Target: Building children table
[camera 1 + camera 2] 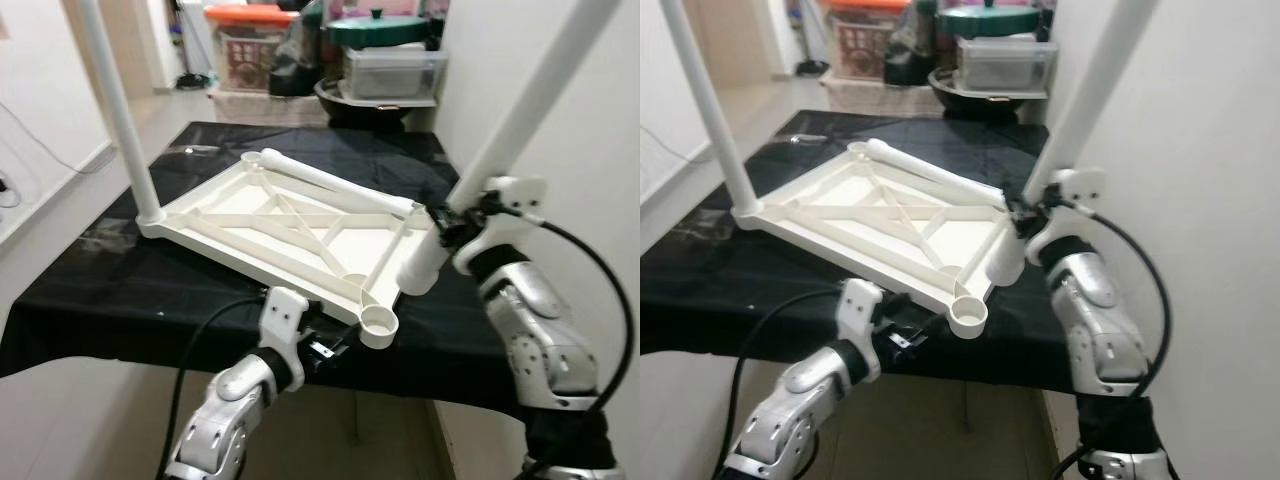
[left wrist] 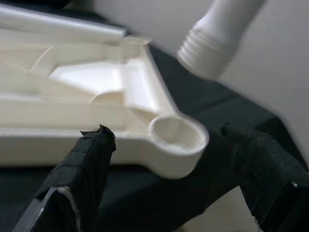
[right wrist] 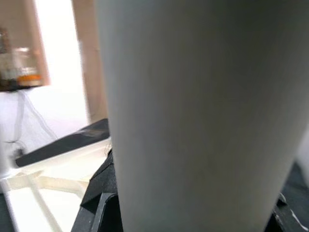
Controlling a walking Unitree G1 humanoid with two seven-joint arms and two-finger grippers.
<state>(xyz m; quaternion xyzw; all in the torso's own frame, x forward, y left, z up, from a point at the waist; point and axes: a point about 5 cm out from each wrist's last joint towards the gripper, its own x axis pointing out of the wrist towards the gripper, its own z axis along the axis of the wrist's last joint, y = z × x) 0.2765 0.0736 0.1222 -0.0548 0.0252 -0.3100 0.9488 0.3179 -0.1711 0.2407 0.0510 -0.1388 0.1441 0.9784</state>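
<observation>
Above the ribbed tabletop (image 1: 290, 225), right pincer (image 1: 445, 228) grips a smooth threaded leg (image 1: 500, 140).

Soft, even indoor light; both wrist views blurred at close range.

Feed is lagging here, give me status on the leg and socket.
Right gripper shut on white leg, threaded end above tabletop frame. Left gripper open, straddling empty corner socket. Loose leg lies across frame.
</observation>
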